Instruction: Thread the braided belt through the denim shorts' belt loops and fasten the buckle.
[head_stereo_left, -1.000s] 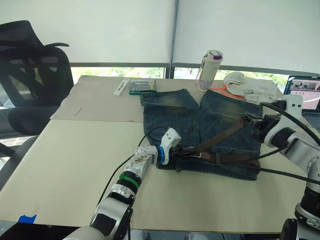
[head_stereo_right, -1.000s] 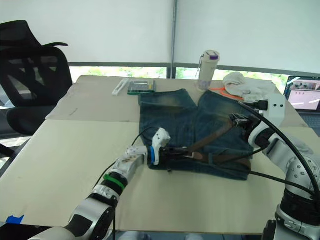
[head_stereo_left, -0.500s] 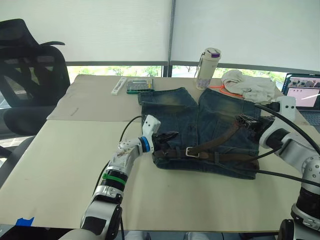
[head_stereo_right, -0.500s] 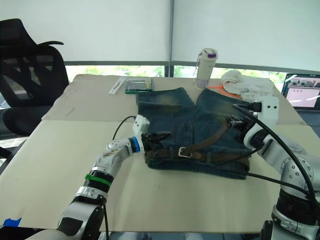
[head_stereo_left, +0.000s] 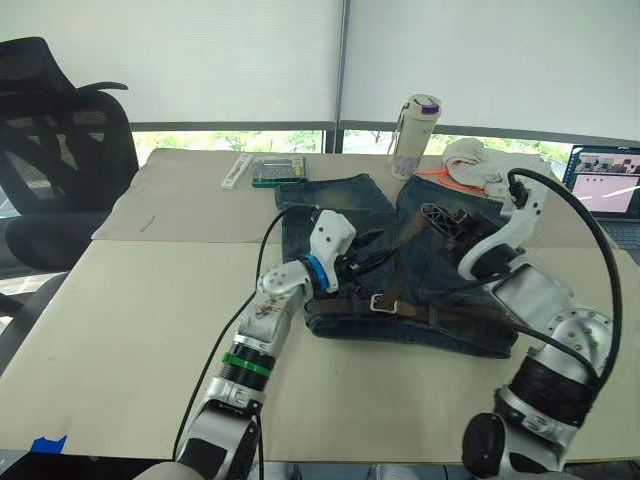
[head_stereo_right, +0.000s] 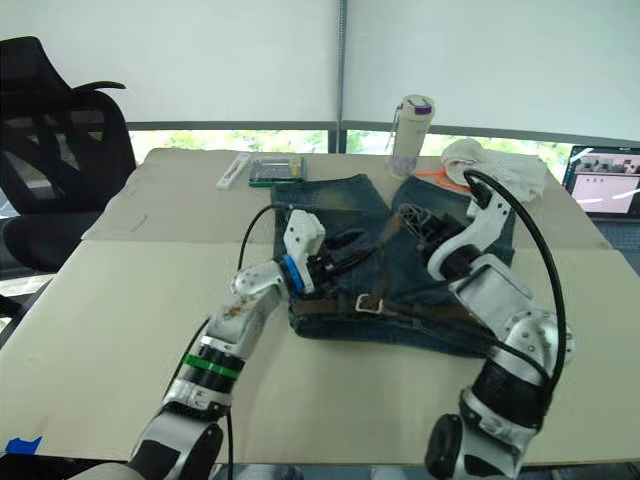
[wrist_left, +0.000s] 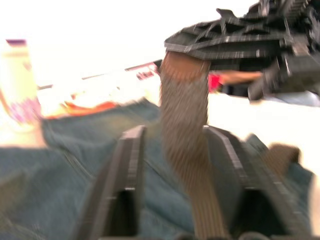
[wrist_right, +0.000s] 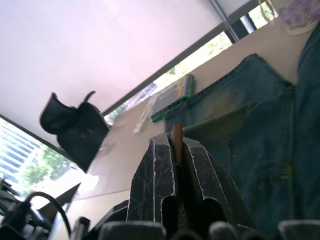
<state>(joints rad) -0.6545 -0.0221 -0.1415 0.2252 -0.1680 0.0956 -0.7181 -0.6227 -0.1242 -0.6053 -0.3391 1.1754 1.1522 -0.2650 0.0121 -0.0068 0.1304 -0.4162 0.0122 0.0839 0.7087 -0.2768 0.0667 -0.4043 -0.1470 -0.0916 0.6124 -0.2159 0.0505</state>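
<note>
A black chair (head_stereo_left: 60, 130) stands off the worktop's (head_stereo_left: 130, 320) left edge. On the far part of the worktop lie a white bar (head_stereo_left: 241, 171) and a green-edged case (head_stereo_left: 279, 171), both just beyond the shorts (head_stereo_left: 350, 215). The shorts lie flat with legs pointing away and the waistband nearest. The left tool (head_stereo_left: 372, 252) hovers over the left leg of the shorts, its two fingers (wrist_left: 125, 170) spread apart with the belt (wrist_left: 185, 130) passing between them; whether they touch the strap cannot be told. The belt runs along the waistband, where the buckle (head_stereo_left: 380, 302) sits near the middle, and its free end rises from there at a slant, up across the shorts to the right tool (head_stereo_left: 437, 220). That tool is held above the right leg of the shorts, its fingers closed together and pinching the strap's tip, which shows as a thin brown edge between them in the right wrist view. Beyond the shorts stands a white bottle (head_stereo_left: 415, 137) with a purple cap. To its right an off-white cloth (head_stereo_left: 495, 172) is bundled on the worktop, with an orange cord (head_stereo_left: 432, 176) beside it. A laptop (head_stereo_left: 605, 195) with a lit screen sits at the far right edge.
</note>
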